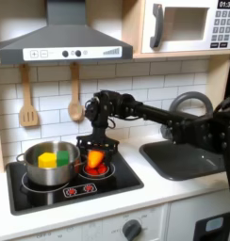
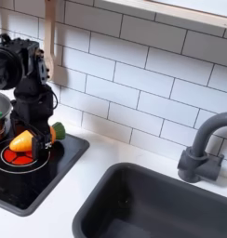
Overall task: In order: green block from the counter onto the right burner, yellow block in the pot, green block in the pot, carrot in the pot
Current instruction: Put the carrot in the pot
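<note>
Behind the stove, white glossy brick tiles (image 1: pixel 136 75); hung on them at left of the first exterior view, a wooden slotted spatula and a wooden spoon. Above, a grey range hood (image 1: pixel 62 38) in the upper left and a microwave (image 1: pixel 188 24) in the upper right. At right centre, a dark grey sink (image 1: pixel 178 158) with a curved grey faucet (image 2: pixel 204 149), matte and rounded, seen in both exterior views.

Lower left of the first exterior view: shiny round steel pot (image 1: pixel 51 165) on the left burner of the black stovetop (image 1: pixel 107 184), set in the flat white counter (image 1: pixel 173 193). Inside the pot, side by side, the yellow block (image 1: pixel 47 160) and the green block (image 1: pixel 62 155), both small plain cubes.

Just right of the pot, over the red-glowing right burner (image 2: pixel 18 156), the black gripper (image 1: pixel 94 151) reaching down from the jointed black arm (image 1: pixel 155 115). Fingers clamped around the carrot (image 2: pixel 25 140), smooth orange, tapered, lying roughly level, with its green leafy tip (image 2: pixel 58 131) toward the second exterior view's right. Cannot tell whether the carrot touches the burner.
</note>
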